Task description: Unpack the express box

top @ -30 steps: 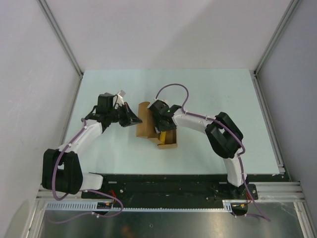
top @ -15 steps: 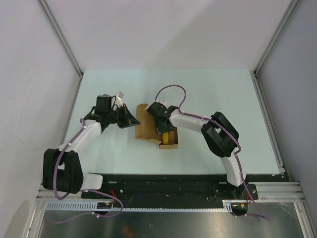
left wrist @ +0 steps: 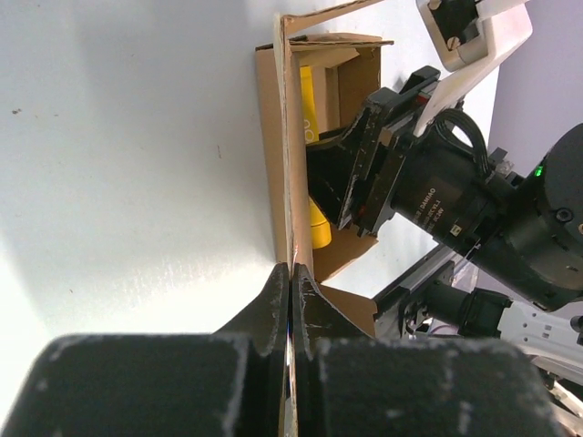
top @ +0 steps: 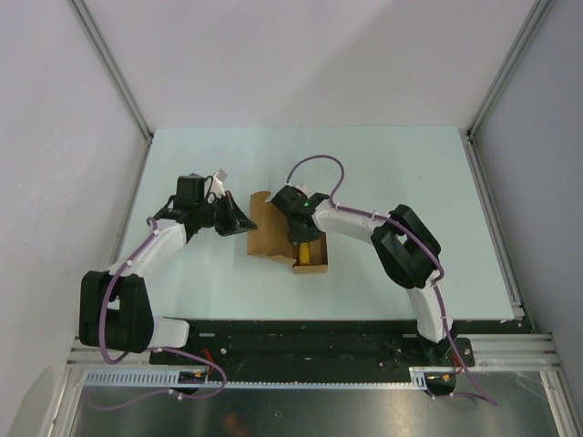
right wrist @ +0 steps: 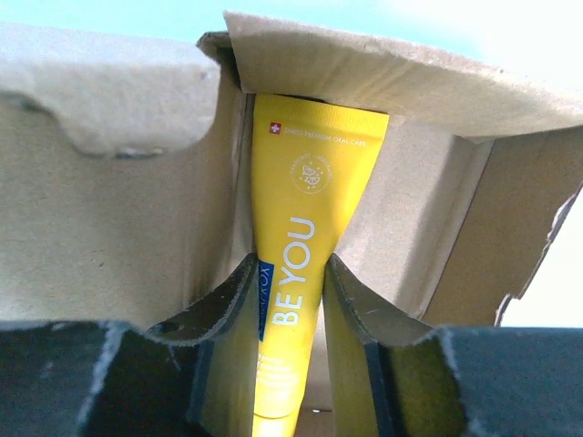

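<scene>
The pale green tabletop (top: 410, 173) filled the floor of the white-walled cell. The two white and black arms reached in from its near edge and bent toward one another over its middle. Between them lay the express box (top: 264, 238), a small, flat carton of plain brown cardboard. It rested on the tabletop a little nearer the arms than the far wall. Its hinged flap lid was thrown open toward the left side, and its open tray lay on the right.

The left gripper (top: 239, 221) met the box at the outer edge of that flap. From its own wrist view the two black fingers (left wrist: 269, 305) were pressed together. The thin cardboard edge ran straight down into the seam between them, so they were clamped on the flap.

The right gripper (right wrist: 290, 273) was down inside the open tray. A slim yellow tube (right wrist: 305, 182) printed with the words BE YOU lay lengthwise in the box. Its flat crimped end was tucked under a folded inner flap at the far wall. The right fingers (right wrist: 232, 291) stood one on each side of the tube. Their tips lay against its two edges, holding it between them as far as I could see.
</scene>
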Robot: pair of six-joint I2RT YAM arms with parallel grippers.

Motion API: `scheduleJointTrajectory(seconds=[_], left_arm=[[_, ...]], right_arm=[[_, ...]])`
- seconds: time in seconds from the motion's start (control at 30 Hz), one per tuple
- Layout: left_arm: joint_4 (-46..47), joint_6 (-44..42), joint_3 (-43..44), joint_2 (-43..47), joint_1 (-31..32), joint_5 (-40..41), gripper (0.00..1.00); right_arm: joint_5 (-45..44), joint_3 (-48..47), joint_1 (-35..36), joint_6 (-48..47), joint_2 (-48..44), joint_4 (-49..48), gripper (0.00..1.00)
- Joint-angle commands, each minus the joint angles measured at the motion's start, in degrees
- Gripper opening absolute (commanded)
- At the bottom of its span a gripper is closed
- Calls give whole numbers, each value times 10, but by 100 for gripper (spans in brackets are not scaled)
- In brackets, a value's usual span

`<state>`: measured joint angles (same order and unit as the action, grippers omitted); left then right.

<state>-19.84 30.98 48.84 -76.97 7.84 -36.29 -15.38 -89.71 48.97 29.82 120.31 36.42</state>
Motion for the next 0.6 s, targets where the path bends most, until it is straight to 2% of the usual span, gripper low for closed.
scheduleJointTrajectory(seconds=[0.0, 0.23, 0.57], left_arm=[[-4, -13, 10, 2, -3, -1, 0], [-3, -6, 22, 5, -3, 31, 0], [-13, 6, 67, -8, -3, 94, 1]], right_arm=[[-6, -4, -13, 9, -50, -38, 27], [42, -15, -58, 14, -137, -72, 27], [123, 13, -168, 32, -242, -105, 29]])
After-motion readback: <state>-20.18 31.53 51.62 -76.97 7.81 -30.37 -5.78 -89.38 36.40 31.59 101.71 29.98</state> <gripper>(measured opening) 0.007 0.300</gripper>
